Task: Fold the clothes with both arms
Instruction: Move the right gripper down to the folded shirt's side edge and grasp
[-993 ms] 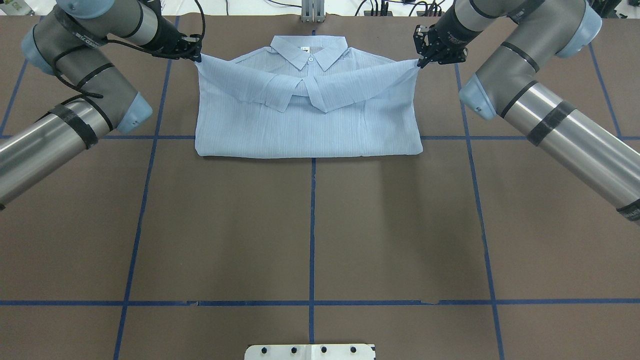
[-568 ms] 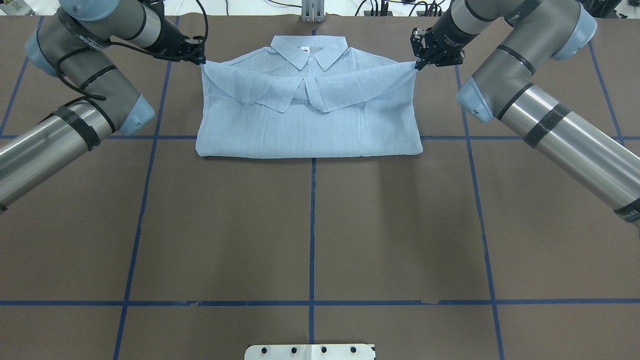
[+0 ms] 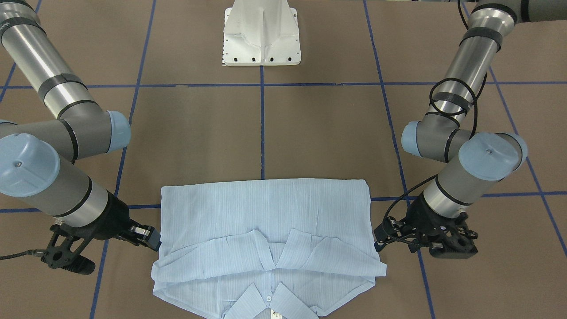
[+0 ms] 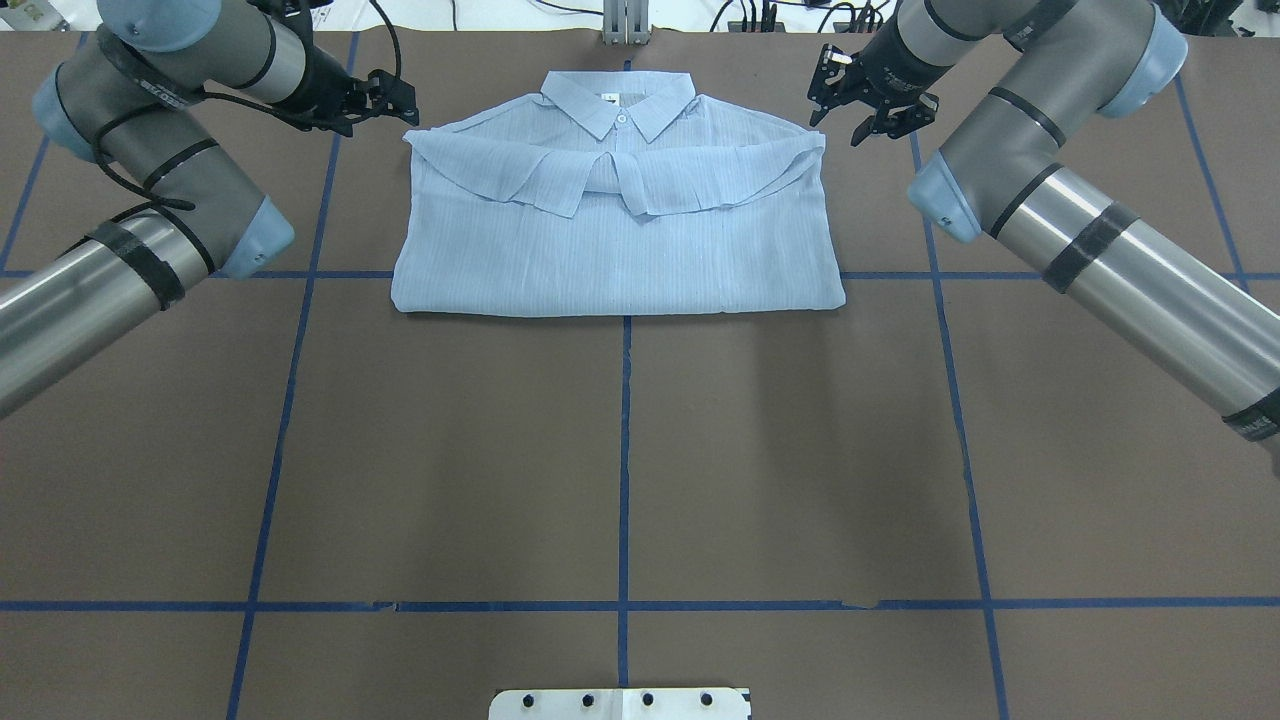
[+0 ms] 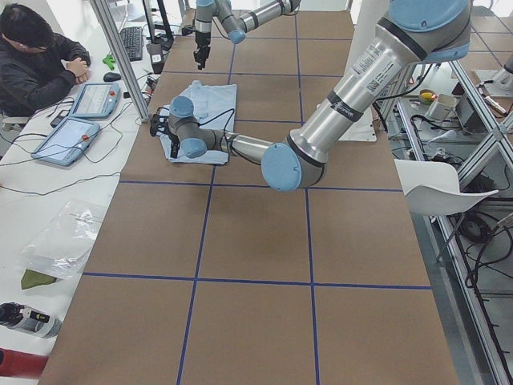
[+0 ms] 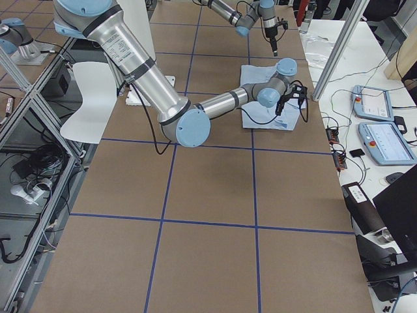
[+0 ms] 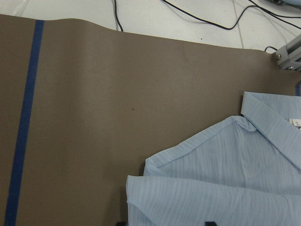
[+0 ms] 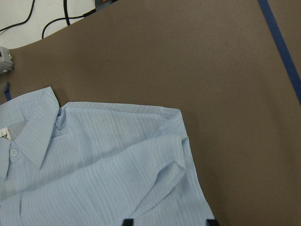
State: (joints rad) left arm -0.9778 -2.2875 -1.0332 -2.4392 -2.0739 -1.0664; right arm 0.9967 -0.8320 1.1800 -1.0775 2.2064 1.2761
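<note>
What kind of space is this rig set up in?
Probably a robotics lab: a table gridded in blue tape, teach pendants on a cabled side bench, a person seated there.

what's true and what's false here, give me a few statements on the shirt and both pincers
1. The shirt lies flat with its collar on the side away from the robot's base. True.
2. The left pincer is shut on the shirt's shoulder. False: it is open beside the shirt, gripping nothing.
3. Both sleeves are folded in across the chest. True.
4. The right pincer holds a cuff up in the air. False: it is open and empty, and both cuffs lie on the shirt.
</note>
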